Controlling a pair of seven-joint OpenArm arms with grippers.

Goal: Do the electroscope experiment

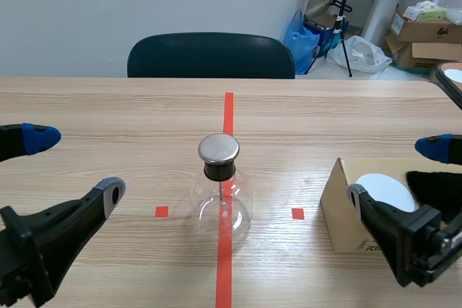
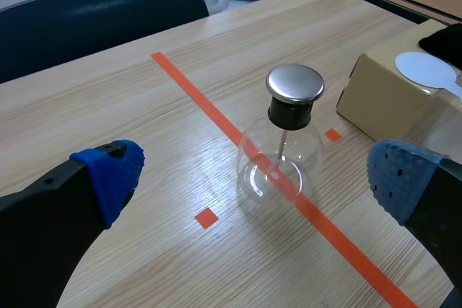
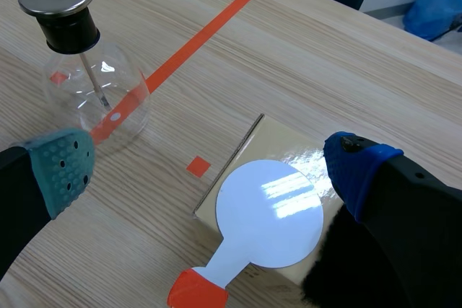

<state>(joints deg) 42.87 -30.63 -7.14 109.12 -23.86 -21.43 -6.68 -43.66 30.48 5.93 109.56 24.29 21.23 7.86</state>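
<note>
Flask: a clear, round glass flask [image 1: 221,203] stands mid-frame in the scene view, on the red tape line of the wood-grain bench [image 1: 108,120]. It has a black stopper, a flat shiny metal cap [image 1: 219,148] and a thin rod hanging inside.
Paddle: a smooth white disc [image 3: 268,214] with an orange handle lies flat on a cardboard box [image 1: 339,210] at lower right, beside a dark fuzzy cloth [image 1: 433,185].
Left jaws: wide apart and empty, with the flask ahead of them.
Right jaws: wide apart and empty, over the box and disc.
Risk: the flask looks thin-walled and top-heavy, so a sideways knock could tip it. The glossy, flat disc may slip from a pinch.
</note>
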